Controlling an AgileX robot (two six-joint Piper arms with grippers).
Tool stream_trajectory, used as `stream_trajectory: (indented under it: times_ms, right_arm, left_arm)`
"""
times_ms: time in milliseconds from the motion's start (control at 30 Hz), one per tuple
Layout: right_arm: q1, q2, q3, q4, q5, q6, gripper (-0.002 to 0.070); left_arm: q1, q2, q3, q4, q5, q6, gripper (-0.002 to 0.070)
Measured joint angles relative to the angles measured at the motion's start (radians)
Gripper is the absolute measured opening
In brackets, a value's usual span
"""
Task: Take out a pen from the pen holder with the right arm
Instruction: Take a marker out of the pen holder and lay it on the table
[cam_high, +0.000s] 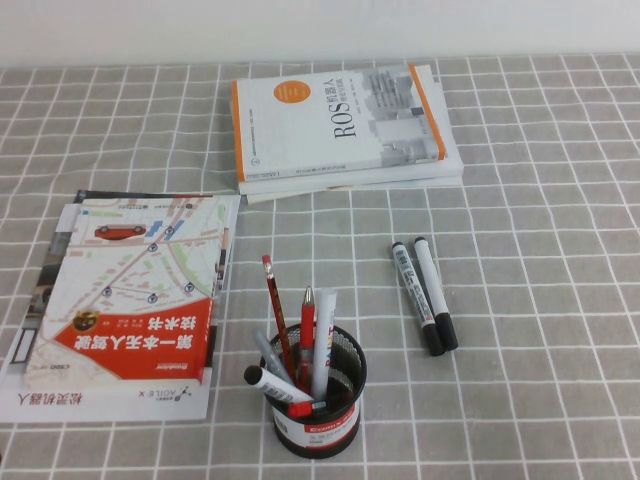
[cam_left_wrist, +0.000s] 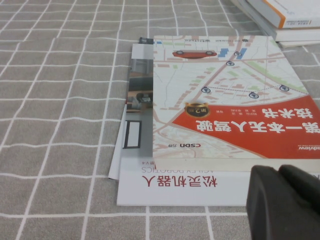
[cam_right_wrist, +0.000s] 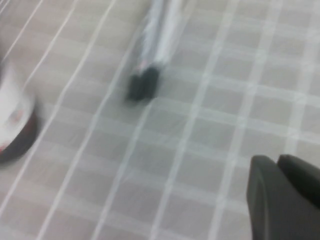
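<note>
High view: black wire-mesh pen holder (cam_high: 315, 395) near front edge of grey checked tabletop (cam_high: 540, 400), crammed with pens (cam_high: 307, 330). Right gripper (cam_right_wrist: 277, 162) above tabletop near holder and two loose black-capped markers (cam_high: 425, 295), fingers shut, empty. Left gripper (cam_left_wrist: 279, 172) near map-covered book (cam_left_wrist: 225, 100), fingers together, empty. Risks: light holder tipping under slanted pull; neighbouring pens dragged out; loose marker taken by mistake.

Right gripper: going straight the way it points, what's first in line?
Right gripper, shut, likely meets bare tablecloth first; the markers lie off its line. Left gripper hangs by the books.
</note>
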Motion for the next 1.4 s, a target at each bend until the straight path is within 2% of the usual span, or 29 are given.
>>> stream_trajectory:
  times_ms: [167,267,400,600,1167,1400]
  right_arm:
    - [-0.237,-0.178,0.157,-0.002,-0.182,0.0,-0.0012]
    - [-0.356,-0.311,0.25,-0.003,-0.223,0.002,-0.0012]
    - [-0.43,-0.47,0.362,-0.003,-0.241,0.002,-0.0012]
    - [-0.444,-0.68,0.419,-0.004,-0.218,0.002,-0.0012]
    - [-0.421,-0.694,0.421,-0.028,-0.168,-0.023,-0.0013]
    - [-0.421,-0.694,0.421,0.221,-0.118,-0.383,-0.0013]
  left_arm:
    - [0.0,0.0,0.0,0.0,0.0,0.0,-0.0003]
    - [0.0,0.0,0.0,0.0,0.0,0.0,-0.0003]
    - [0.0,0.0,0.0,0.0,0.0,0.0,-0.0003]
    - [0.0,0.0,0.0,0.0,0.0,0.0,-0.0003]
    - [0.0,0.0,0.0,0.0,0.0,0.0,-0.0003]
    - [0.0,0.0,0.0,0.0,0.0,0.0,-0.0003]
